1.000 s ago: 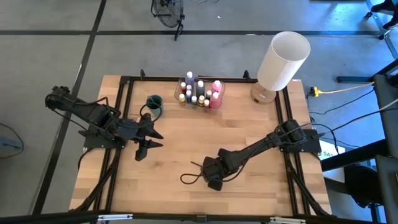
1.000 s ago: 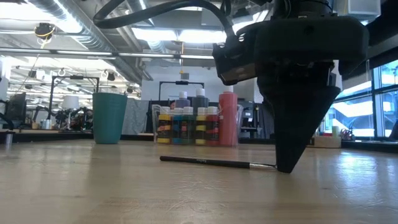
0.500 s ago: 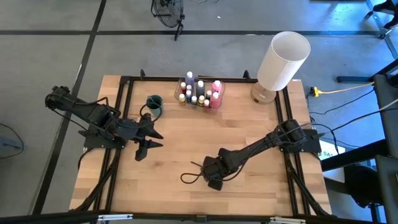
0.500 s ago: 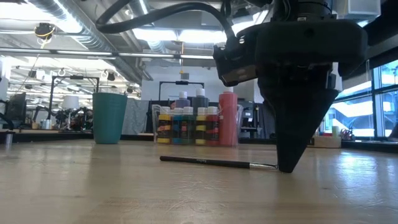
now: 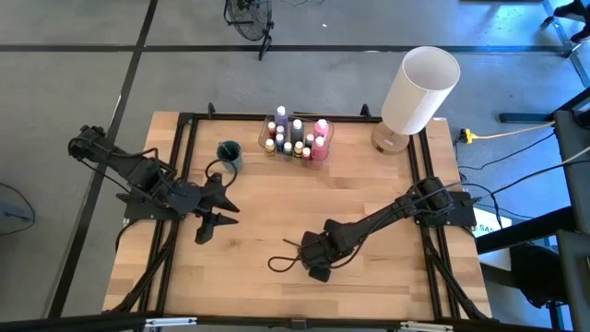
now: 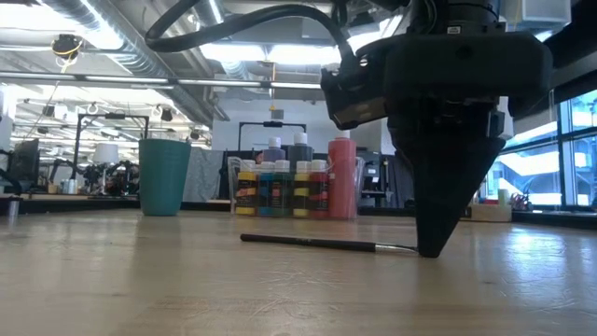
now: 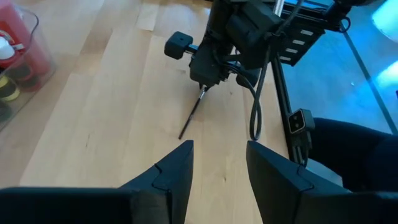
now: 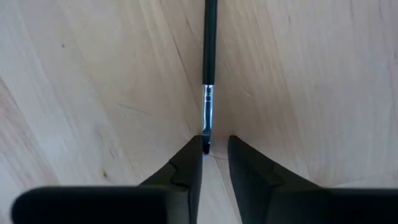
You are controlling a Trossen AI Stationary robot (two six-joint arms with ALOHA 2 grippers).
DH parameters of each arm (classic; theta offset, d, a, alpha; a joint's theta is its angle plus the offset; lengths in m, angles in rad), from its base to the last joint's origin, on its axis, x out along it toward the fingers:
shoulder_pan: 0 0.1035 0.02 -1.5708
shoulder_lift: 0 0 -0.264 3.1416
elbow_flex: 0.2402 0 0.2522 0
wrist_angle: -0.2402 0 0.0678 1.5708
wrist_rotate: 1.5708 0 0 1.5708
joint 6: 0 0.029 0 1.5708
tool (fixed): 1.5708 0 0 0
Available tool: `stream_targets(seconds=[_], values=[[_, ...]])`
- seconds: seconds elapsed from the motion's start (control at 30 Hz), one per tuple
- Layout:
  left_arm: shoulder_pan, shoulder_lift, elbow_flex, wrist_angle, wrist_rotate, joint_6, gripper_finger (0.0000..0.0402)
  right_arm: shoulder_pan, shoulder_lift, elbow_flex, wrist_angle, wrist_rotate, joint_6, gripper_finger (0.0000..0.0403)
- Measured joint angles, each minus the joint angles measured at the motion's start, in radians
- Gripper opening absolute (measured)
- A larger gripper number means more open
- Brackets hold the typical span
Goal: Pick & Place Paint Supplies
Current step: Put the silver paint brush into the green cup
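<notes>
Right tool is down on the bench, near the front middle in my overhead view. Its fingers are nearly together, with the bristle tip of a paintbrush sitting in the narrow gap between them. I can't tell whether they actually pinch it. From the low camera the same tool tapers to a point touching the bench right at the brush end; the paintbrush lies flat on the wood, handle pointing away from the tool.

Left tool hovers over the left part of the bench, well apart from the brush. Its fingers stand apart with nothing between them, and its wrist camera looks across at the right arm and the paintbrush.

Paint bottles are packed upright in a clear container at the back middle of the bench. A teal cup stands just beside that container, on its left. A big white cylinder sits at the back right corner.
</notes>
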Motion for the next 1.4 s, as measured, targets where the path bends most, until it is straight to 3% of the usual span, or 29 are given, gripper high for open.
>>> stream_targets(seconds=[0.3,0.7,1.0,1.23,1.4], values=[[-0.068,0.0,0.0,-0.011,-0.055,-0.011,0.0143,0.001,0.0,0.0,0.012,0.011,0.0,0.0005],[-0.174,0.016,0.0,-0.027,-0.167,-0.101,0.0143,0.003,0.0,0.002,0.018,0.028,0.047,0.0001],[-0.208,0.084,0.0,-0.051,-0.169,-0.1,0.0143,0.032,0.013,0.128,-0.076,0.05,0.071,0.0001],[-0.215,0.125,0.0,-0.054,-0.211,-0.02,0.0143,0.053,0.012,0.238,-0.224,0.134,0.082,0.0],[-0.265,0.18,0.0,-0.053,-0.271,0.173,0.0143,0.059,0.011,0.322,-0.329,0.156,0.093,0.0]])
